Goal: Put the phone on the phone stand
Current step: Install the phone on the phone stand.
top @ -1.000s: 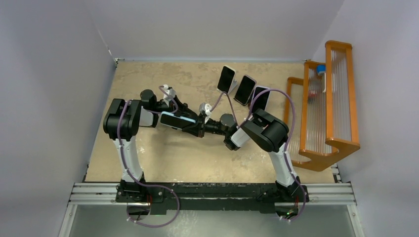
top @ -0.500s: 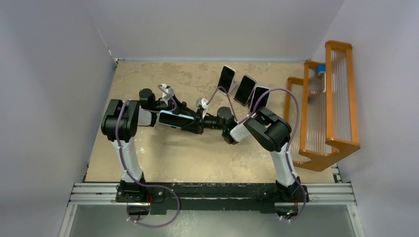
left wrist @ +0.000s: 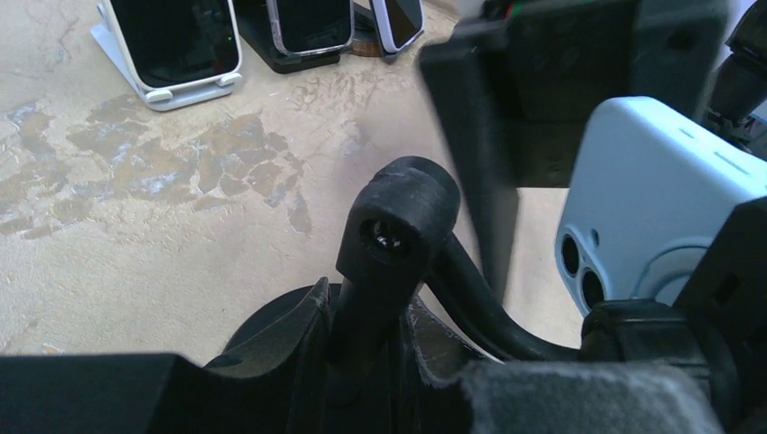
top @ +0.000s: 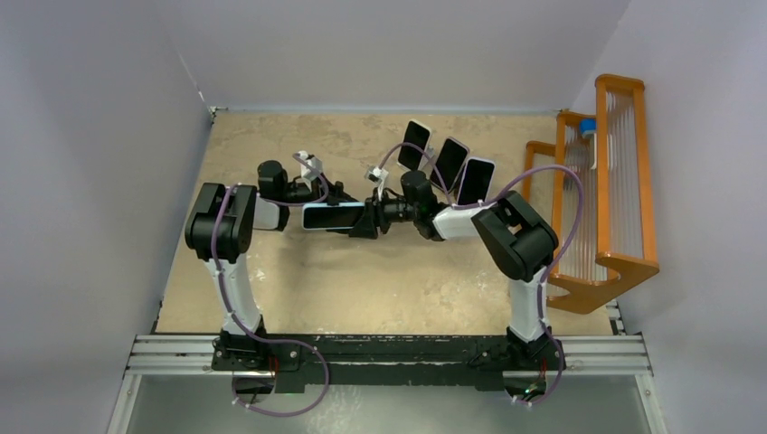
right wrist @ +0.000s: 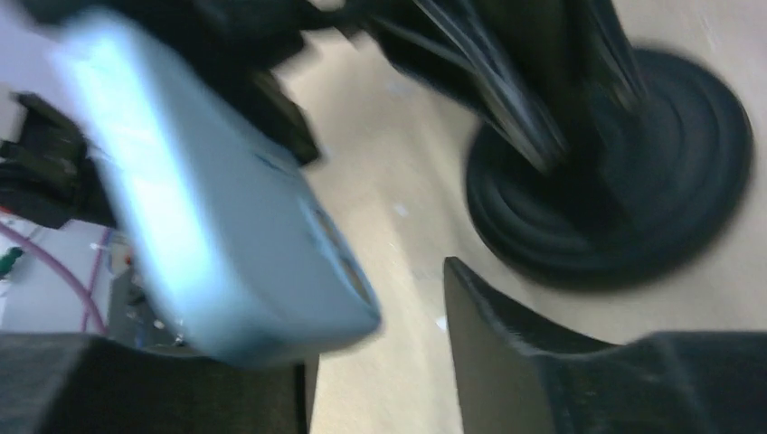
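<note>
Roughly centred on the tan speckled table stands the black round-based phone stand. The light-blue phone slants above it, at nine o'clock of the right gripper. That gripper's jaws are spread and pinch nothing; it should back straight toward three o'clock without nudging the phone. The left wrist view shows the stand's post rising between the narrow-set left gripper; whether it pinches the post I cannot tell. From above, the stand is lost among black arms.
</note>
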You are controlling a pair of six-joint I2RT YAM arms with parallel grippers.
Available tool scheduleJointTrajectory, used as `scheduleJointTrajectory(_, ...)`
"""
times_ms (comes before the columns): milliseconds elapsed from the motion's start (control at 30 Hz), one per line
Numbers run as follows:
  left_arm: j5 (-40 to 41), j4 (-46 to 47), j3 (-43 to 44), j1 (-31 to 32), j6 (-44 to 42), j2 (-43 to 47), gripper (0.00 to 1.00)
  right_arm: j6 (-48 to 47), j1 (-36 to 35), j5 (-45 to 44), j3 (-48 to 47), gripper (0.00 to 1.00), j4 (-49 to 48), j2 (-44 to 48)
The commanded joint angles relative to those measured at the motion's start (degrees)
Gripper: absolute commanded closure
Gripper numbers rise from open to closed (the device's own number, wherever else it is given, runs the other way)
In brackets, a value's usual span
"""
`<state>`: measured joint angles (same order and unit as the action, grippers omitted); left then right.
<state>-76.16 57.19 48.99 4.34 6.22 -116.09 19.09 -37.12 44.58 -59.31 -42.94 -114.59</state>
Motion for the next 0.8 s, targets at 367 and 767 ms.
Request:
scheduleJointTrajectory(367,10.45,2.23,-2.26,1.74,5.91,2.39,1.00,3.10,3.11,-17.32,11.48,0.01,10.29,28.15)
scheduleJointTrajectory(767,39.50,14.67,-12.72,7.45,3.27,6.86,1.00,59.20,2.95,-36.92,39.56,0.01,-14.28,50.63)
